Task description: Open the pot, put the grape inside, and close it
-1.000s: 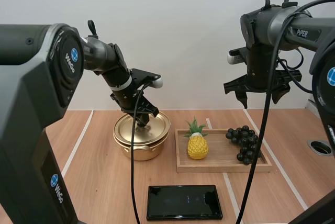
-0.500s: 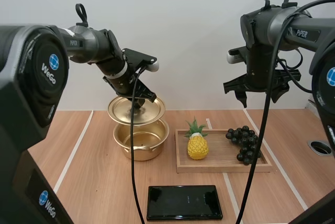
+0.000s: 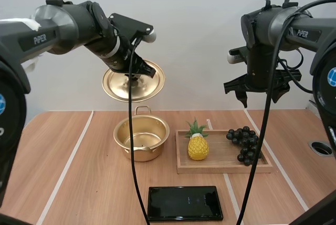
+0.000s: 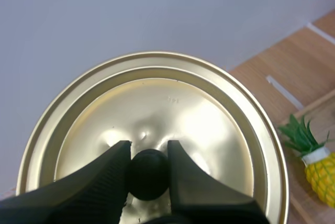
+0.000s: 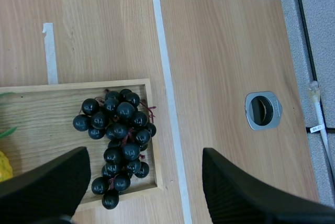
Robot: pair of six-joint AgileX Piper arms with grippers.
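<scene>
The gold pot (image 3: 141, 139) stands uncovered on the table, left of the wooden tray (image 3: 220, 167). Its gold lid (image 3: 133, 84) hangs tilted high above it, and my left gripper (image 3: 137, 73) (image 4: 148, 158) is shut on the lid's black knob (image 4: 148, 174). A bunch of dark grapes (image 3: 245, 143) (image 5: 118, 135) lies at the right end of the tray. High over the grapes my right gripper (image 3: 257, 91) (image 5: 146, 185) stands open, with nothing between its fingers.
A toy pineapple (image 3: 198, 142) (image 4: 313, 157) stands at the tray's left end. A black phone (image 3: 184, 203) lies flat near the front edge. White tape lines cross the table, and a round grey cable port (image 3: 321, 147) (image 5: 263, 110) sits at the right.
My left gripper has lifted the lid off the pot and carried it up and slightly left, tilting it. The right arm has stayed still.
</scene>
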